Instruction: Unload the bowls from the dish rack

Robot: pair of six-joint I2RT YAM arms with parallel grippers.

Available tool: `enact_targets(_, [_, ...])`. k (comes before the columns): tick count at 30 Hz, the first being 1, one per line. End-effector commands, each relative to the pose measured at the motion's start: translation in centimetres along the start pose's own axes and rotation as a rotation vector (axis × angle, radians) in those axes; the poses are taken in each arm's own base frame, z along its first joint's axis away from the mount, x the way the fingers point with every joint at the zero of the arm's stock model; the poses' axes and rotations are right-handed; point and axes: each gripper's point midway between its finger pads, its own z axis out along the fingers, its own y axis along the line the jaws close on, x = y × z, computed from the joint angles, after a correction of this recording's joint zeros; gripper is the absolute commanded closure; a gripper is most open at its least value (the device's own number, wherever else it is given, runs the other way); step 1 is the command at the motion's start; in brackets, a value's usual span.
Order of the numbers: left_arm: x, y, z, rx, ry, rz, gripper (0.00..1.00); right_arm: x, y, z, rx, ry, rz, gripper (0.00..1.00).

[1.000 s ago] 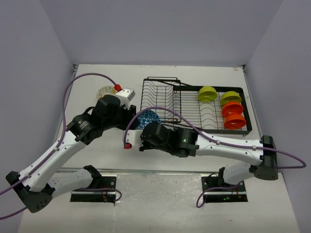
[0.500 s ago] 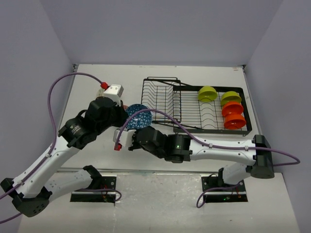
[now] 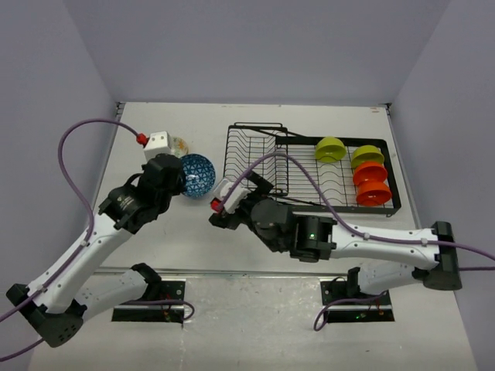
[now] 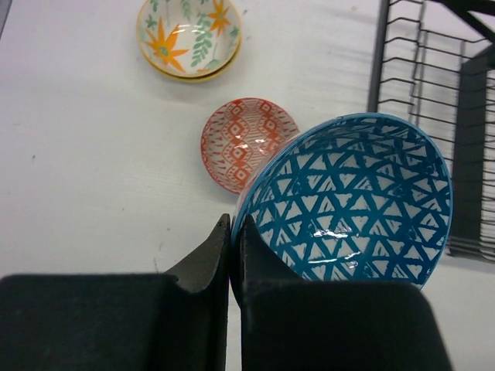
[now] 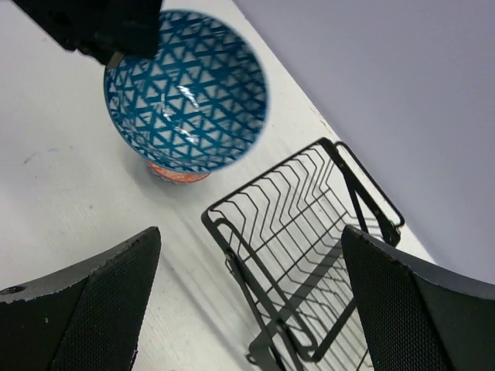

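Note:
My left gripper [image 4: 234, 224] is shut on the rim of the blue-patterned bowl [image 4: 356, 201], holding it tilted above the table left of the dish rack [image 3: 309, 166]. From above, the blue bowl [image 3: 196, 175] hangs at the left gripper [image 3: 178, 178]. My right gripper [image 5: 251, 309] is open and holds nothing; it hovers between the blue bowl [image 5: 186, 89] and the rack [image 5: 302, 232]. Two lime green bowls [image 3: 330, 148] and two orange bowls [image 3: 370, 174] stand on edge at the rack's right end.
A pinkish-patterned bowl [image 4: 244, 143] and a floral bowl [image 4: 189, 35] with a yellow edge sit on the table beyond the blue bowl. The rack's raised basket end [image 4: 433, 100] is close on the right. Grey walls enclose the table.
The right gripper has let go of the blue bowl, opened wide and drawn back towards the rack. The left gripper has shut on the bowl's rim and carried it left.

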Motion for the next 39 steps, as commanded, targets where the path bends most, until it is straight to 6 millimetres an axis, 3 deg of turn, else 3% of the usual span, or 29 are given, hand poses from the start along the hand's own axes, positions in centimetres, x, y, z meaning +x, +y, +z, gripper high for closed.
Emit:
enact_targets(1, [-1.6, 0.6, 2.8, -0.051, -0.051, -0.092, 1.0, -0.9, -5.4, -4.6, 0.131, -0.062, 0.301, 0.01])
enact_targets(2, [-2.1, 1.9, 3.8, -0.076, -0.052, -0.122, 1.0, -0.8, -6.0, -5.5, 0.136, -0.074, 0.369, 0.01])
enact_targets(3, [-2.3, 1.2, 4.7, -0.029, -0.049, -0.131, 1.0, 0.3, -6.2, -6.1, 0.147, -0.06, 0.386, 0.01])
enact_targets(5, [-2.7, 2.5, 6.1, -0.054, -0.041, -0.161, 1.0, 0.2, -8.2, -8.5, 0.161, -0.113, 0.497, 0.01])
enact_targets(6, [-2.5, 1.8, 7.1, -0.015, -0.014, -0.159, 1.0, 0.6, -8.6, -9.2, 0.16, -0.119, 0.533, 0.01])
enact_targets(7, [-2.2, 2.5, 8.0, -0.017, 0.001, -0.173, 1.0, 0.9, -9.2, -10.5, 0.149, -0.144, 0.573, 0.01])
enact_targets(11, [-0.3, 1.9, 11.2, 0.045, 0.079, -0.191, 1.0, 2.2, -9.0, -11.9, 0.101, -0.172, 0.636, 0.01])
enact_targets(15, [1.8, 2.4, 13.3, 0.013, 0.155, -0.165, 1.0, 4.2, -8.5, -11.9, 0.103, -0.125, 0.642, 0.01])
enact_targets(18, [3.3, 3.1, 14.5, -0.006, 0.204, -0.14, 1.0, 6.3, -9.4, -11.8, 0.174, -0.083, 0.688, 0.01])
enact_targets(23, [5.6, 2.3, 15.9, 0.037, 0.258, -0.148, 1.0, 8.2, -9.1, -10.8, 0.146, -0.057, 0.734, 0.01])
enact_targets(39, [8.9, 2.9, 18.8, -0.015, 0.315, -0.161, 1.0, 10.6, -7.8, -9.3, 0.12, 0.005, 0.717, 0.01])
